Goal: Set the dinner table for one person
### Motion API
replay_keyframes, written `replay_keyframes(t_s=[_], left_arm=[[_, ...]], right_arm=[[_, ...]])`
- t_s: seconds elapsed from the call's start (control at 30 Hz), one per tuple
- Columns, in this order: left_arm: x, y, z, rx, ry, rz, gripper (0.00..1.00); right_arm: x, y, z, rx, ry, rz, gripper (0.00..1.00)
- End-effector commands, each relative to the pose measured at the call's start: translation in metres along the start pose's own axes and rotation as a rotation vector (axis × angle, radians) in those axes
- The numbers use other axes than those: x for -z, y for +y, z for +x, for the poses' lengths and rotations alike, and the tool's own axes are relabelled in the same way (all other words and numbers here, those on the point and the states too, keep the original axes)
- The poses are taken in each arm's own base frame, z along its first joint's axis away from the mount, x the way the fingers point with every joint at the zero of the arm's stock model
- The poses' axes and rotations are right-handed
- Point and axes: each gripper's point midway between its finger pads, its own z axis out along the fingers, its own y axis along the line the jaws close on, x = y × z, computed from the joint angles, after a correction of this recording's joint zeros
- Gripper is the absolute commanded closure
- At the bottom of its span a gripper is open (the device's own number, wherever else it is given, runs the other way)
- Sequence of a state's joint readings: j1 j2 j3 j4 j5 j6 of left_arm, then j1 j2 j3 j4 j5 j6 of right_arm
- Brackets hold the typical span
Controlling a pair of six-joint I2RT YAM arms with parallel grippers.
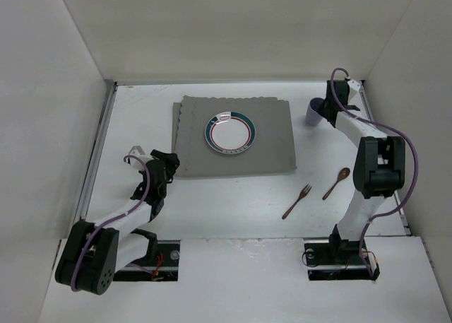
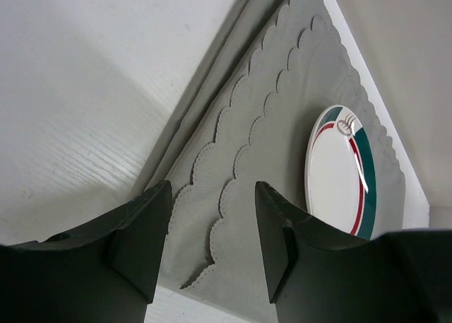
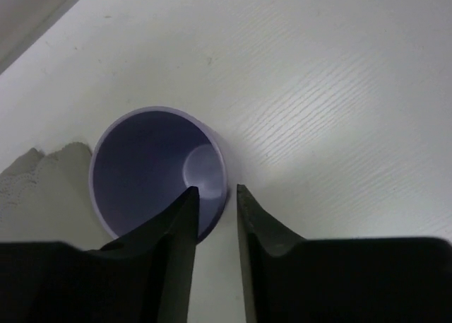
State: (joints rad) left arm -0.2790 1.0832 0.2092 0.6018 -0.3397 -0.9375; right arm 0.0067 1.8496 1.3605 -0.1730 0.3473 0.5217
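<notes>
The dinner table (image 1: 233,203) is the white tabletop. A grey scalloped mat (image 1: 272,136) lies on it and carries a white plate (image 1: 230,133) with a green and red rim. A purple cup (image 1: 313,115) stands upright by the mat's far right corner. My right gripper (image 3: 215,192) straddles the cup's (image 3: 152,164) near rim, one finger inside and one outside, with a gap to the wall. My left gripper (image 2: 212,220) is open and empty over the mat's (image 2: 282,125) near left corner. A wooden fork (image 1: 297,201) and a wooden spoon (image 1: 337,182) lie right of the mat.
White walls enclose the table on the far side and both sides. Thin metal rails (image 1: 99,150) run along the side edges. The plate also shows at the right of the left wrist view (image 2: 339,171).
</notes>
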Motion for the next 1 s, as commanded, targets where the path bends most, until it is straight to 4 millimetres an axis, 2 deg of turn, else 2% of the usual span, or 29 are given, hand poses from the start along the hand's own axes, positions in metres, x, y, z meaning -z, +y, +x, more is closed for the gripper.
replay_keyframes(t_s=[0.0, 0.03, 0.1, 0.17, 0.3, 0.4, 0.5, 0.67, 0.87, 0.97], left_arm=[[0.003, -0.009, -0.009, 0.011, -0.042, 0.036, 0.52], [0.003, -0.009, -0.009, 0.011, -0.043, 0.037, 0.52], [0.002, -0.008, -0.009, 0.013, -0.042, 0.033, 0.52], [0.002, -0.007, -0.008, 0.016, -0.035, 0.031, 0.52], [0.000, -0.007, -0.005, 0.004, -0.031, 0.024, 0.52], [0.000, -0.006, -0.005, 0.012, -0.028, 0.023, 0.52], [0.001, -0.007, -0.007, 0.007, -0.043, 0.023, 0.52], [0.001, -0.006, -0.005, 0.008, -0.031, 0.023, 0.52], [-0.001, -0.005, -0.004, 0.010, -0.023, 0.018, 0.52], [-0.001, -0.005, -0.005, 0.002, -0.029, 0.016, 0.52]], right_arm=[[-0.005, 0.006, -0.013, -0.023, -0.018, -0.016, 0.70], [-0.006, 0.004, -0.012, -0.025, -0.017, -0.011, 0.73], [-0.006, -0.001, -0.015, -0.039, -0.018, -0.004, 0.87], [0.001, -0.002, -0.022, -0.051, -0.037, -0.005, 0.93], [0.031, 0.002, -0.056, -0.062, -0.135, -0.020, 0.94], [0.056, 0.030, -0.068, -0.015, -0.166, -0.085, 0.94], [0.072, 0.063, -0.059, 0.046, -0.156, -0.151, 0.94], [0.075, 0.116, -0.027, 0.122, -0.085, -0.255, 0.93], [0.065, 0.148, -0.006, 0.189, -0.031, -0.277, 0.92], [0.057, 0.156, 0.006, 0.235, -0.006, -0.269, 0.92]])
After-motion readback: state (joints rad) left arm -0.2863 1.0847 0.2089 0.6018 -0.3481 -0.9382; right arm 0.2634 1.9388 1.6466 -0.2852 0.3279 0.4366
